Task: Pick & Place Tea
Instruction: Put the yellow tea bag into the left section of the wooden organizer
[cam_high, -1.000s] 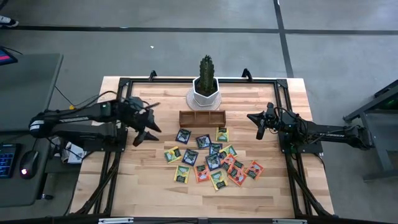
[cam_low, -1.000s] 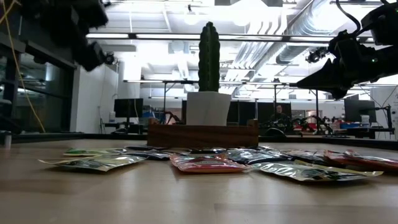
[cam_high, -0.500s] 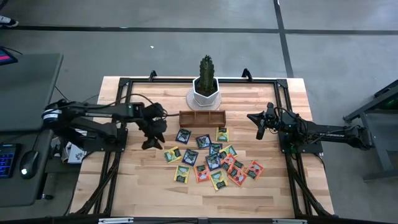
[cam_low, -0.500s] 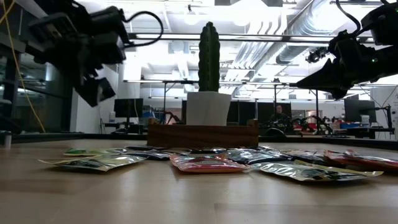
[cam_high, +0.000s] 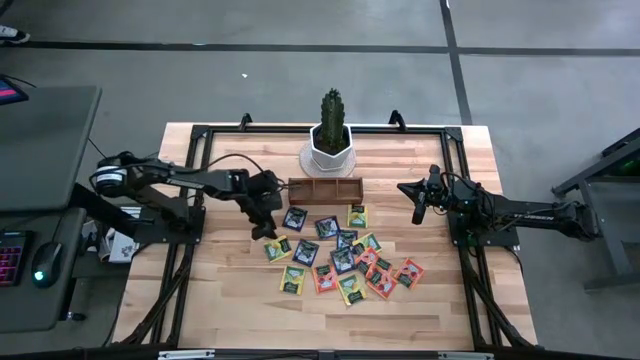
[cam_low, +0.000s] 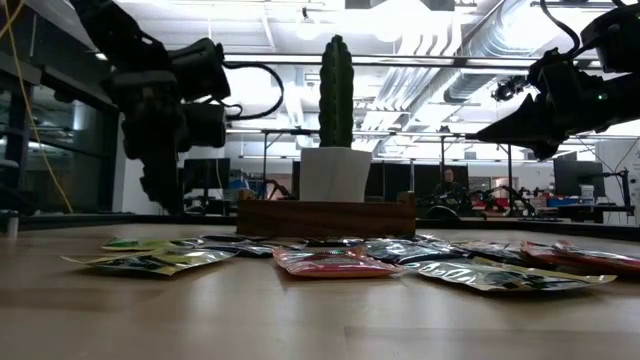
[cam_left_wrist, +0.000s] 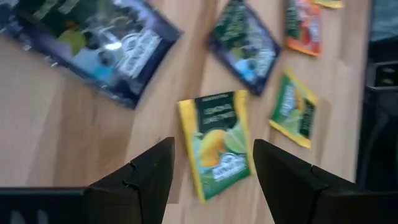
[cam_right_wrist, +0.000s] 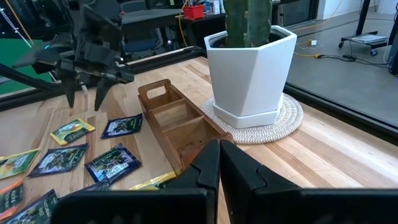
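Observation:
Several tea sachets (cam_high: 340, 255), yellow-green, dark blue and orange-red, lie flat and scattered on the wooden table in front of a brown wooden tray (cam_high: 325, 189). My left gripper (cam_high: 267, 230) stands open at the left edge of the pile, slanting down. In the left wrist view its two fingers straddle a yellow-green sachet (cam_left_wrist: 214, 146) from above without touching it. That sachet lies flat on the table (cam_high: 277, 248). My right gripper (cam_high: 417, 208) hangs shut and empty above the table's right side, pointing toward the tray (cam_right_wrist: 180, 121).
A cactus in a white pot (cam_high: 330, 140) stands on a woven mat behind the tray. A black frame (cam_high: 200, 130) runs along the table's edges. Bare wood lies at the near side and far left of the sachets.
My left gripper has come down and moved toward the table's right, from the left side to the left edge of the sachet pile. It has rolled and tipped further downward on the way, and its fingers have stayed open. The sachets have not moved.

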